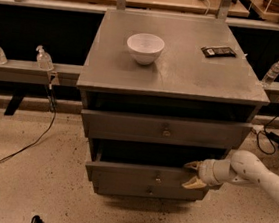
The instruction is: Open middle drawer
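Gripper point(192, 174) sits, fingers spread wide, at the right end of the middle drawer point(127, 174); contact unclear, drawer interior shadowed.

Arm point(258, 176) is a fat off-white tube: smooth rounded shell, a few small dark dots on it, stepping down to a paler ringed wrist point(212, 172). Gripper point(192, 174) sits at the right end of the middle drawer point(127, 174). It has two tan pointed fingers point(192, 165) with a clear gap between them.
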